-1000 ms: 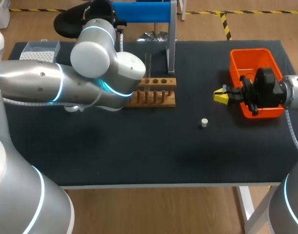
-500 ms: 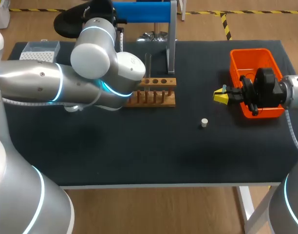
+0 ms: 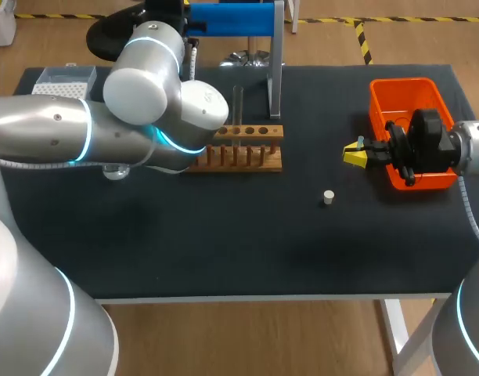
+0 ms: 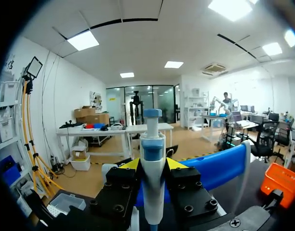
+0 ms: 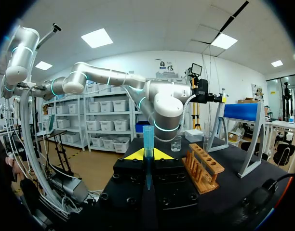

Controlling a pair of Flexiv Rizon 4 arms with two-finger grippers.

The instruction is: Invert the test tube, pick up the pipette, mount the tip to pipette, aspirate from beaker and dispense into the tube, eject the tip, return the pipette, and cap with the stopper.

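Left wrist view: left pincer (image 4: 153, 166) is gripping the white-and-blue pipette (image 4: 153, 144) upright, fingers pressing narrow on its body from both sides. Right wrist view: right pincer (image 5: 147, 155) is clamping a slim blue tube (image 5: 148, 137) upright, nearly closed on it. Head view is showing what neither wrist does: the stopper (image 3: 328, 197) sitting alone on the bench (image 3: 224, 243), near the right pincer, apart from the wooden rack (image 3: 243, 149).

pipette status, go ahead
Left gripper shut on pipette, by the blue stand. Right gripper shut on tip, beside orange bin. Stopper loose on table.
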